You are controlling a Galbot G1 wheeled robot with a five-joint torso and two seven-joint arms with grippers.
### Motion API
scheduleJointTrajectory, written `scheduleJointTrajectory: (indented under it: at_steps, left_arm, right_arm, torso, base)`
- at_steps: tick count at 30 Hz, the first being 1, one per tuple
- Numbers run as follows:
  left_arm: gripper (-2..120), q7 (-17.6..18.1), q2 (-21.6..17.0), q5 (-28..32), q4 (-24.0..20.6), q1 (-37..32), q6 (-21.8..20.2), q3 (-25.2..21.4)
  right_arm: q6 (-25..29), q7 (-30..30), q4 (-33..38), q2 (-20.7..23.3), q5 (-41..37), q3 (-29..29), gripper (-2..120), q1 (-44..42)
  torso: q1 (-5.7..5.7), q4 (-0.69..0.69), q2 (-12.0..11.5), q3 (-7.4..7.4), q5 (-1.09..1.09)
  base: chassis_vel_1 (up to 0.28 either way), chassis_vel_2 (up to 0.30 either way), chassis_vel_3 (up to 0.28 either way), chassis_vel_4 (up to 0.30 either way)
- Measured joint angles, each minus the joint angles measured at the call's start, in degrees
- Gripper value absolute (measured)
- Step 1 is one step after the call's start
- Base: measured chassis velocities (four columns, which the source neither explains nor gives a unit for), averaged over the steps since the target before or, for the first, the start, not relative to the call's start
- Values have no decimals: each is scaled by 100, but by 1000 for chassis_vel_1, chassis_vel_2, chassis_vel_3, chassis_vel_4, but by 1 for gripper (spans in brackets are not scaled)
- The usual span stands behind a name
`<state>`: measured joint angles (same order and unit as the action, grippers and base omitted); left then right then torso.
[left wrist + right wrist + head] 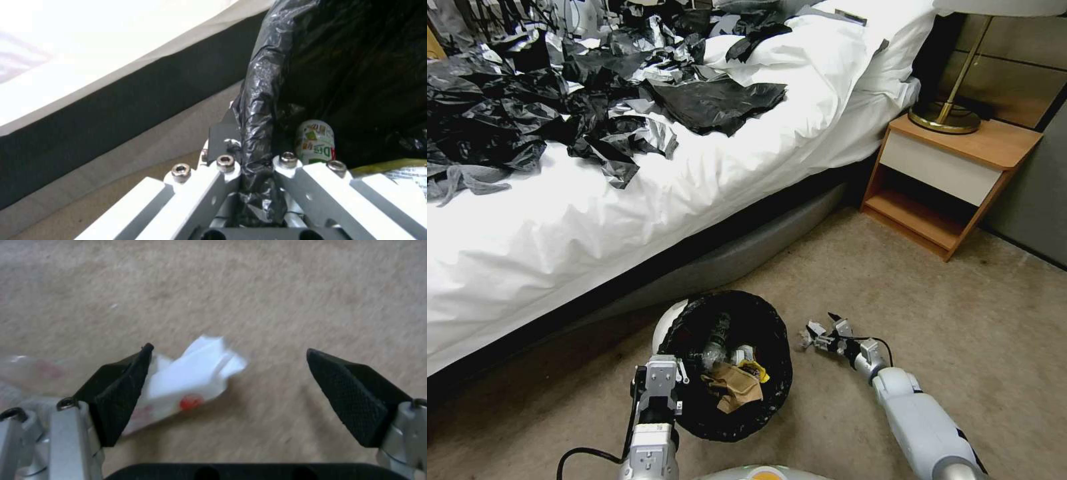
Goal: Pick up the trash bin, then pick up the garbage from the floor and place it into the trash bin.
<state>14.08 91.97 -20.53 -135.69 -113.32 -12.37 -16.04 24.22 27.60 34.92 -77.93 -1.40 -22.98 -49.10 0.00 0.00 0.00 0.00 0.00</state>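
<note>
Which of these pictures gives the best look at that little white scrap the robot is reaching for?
The right wrist view: the white wrapper, marked with red, lies on the carpet between the open right claw. In the head view the right claw partly hides it beside the trash bin. The left wrist view shows the left claw clamping the bin's liner.

Black plastic sheets (594, 100) litter the white bed (627, 213); a lamp (954, 100) tops the nightstand (954, 180).

Head view: high, looking down at carpet (994, 333), trash bin (774, 393). Left wrist view: close on same bin's rim. Right wrist view: close above same carpet.
</note>
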Motion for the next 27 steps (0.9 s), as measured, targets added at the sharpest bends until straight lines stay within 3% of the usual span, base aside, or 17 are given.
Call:
scheduleJointTrajectory:
  at_steps: [18, 21, 27]
  left_arm:
    - [0, 7, -20, 23, 17, 44, 31, 72]
    - [0, 10, -20, 21, 24, 41, 40, 80]
    - [0, 22, -12, 10, 7, 19, 61, 82]
  right_arm:
    - [29, -90, 468, 13, 63, -47, 84, -612]
    - [67, -96, 452, 13, 68, -54, 78, -574]
    - [134, -135, 411, -28, 198, -38, 53, -391]
  torso:
    - [0, 0, 0, 0, 0]
    - [0, 0, 0, 0, 0]
    - [0, 0, 0, 0, 0]
  base:
    - [0, 0, 0, 0]
    - [0, 0, 0, 0]
    - [0, 0, 0, 0]
